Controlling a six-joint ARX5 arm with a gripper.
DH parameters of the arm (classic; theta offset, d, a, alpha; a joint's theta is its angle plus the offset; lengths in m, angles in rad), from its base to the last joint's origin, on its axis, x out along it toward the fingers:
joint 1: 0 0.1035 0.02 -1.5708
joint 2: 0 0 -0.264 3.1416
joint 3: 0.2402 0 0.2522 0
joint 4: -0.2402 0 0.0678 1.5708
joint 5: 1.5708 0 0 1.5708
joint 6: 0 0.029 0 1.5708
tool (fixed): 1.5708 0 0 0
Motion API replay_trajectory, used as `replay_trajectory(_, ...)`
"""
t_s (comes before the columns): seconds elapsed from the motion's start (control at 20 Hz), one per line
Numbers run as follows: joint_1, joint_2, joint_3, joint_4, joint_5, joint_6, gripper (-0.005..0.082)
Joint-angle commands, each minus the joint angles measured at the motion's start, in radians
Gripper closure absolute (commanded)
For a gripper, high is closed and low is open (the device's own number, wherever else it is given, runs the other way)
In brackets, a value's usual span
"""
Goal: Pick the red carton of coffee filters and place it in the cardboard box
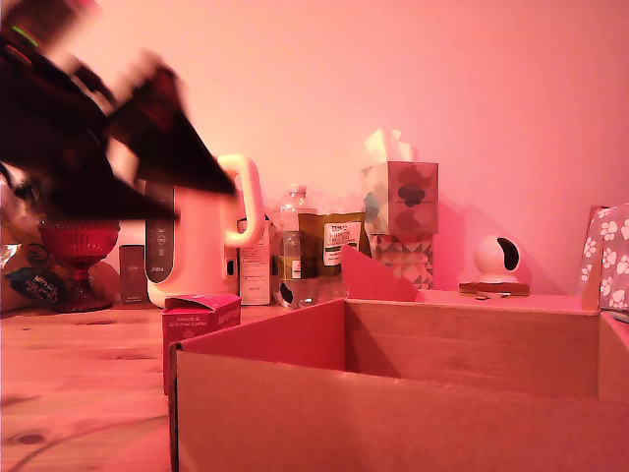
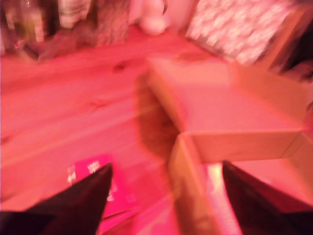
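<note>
Wrist view, hand (image 2: 164, 188) spread, empty, above red carton (image 2: 100, 188) beside cardboard box (image 2: 244, 142) edge

The arm hangs blurred above the surface; its hand (image 2: 164, 188) is empty, fingers (image 2: 83, 196) spread wide.

The gripper (image 1: 201, 162) hangs in the air above the table (image 1: 69, 393), jaws apart and empty. The red carton (image 1: 201, 320) stands on the table below it, just beside the cardboard box (image 1: 413, 413) on the exterior view's left. The kettle (image 1: 197, 246) stands behind the carton and the gripper.
</note>
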Motion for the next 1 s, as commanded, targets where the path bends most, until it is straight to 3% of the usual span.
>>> replay_trajectory(0.0, -0.006, 0.055, 0.031, -0.037, -0.087, -0.007, 0.0028)
replay_trajectory(0.05, -0.005, 0.081, 0.066, -0.077, -0.122, -0.006, 0.0022)
replay_trajectory(0.35, -0.005, 0.203, 0.213, -0.189, -0.166, -0.017, 0.0019)
replay_trajectory(0.55, -0.005, 0.263, 0.231, -0.223, -0.177, -0.076, 0.0019)
replay_trajectory(0.95, -0.005, 0.422, 0.267, -0.224, -0.176, -0.085, 0.0029)
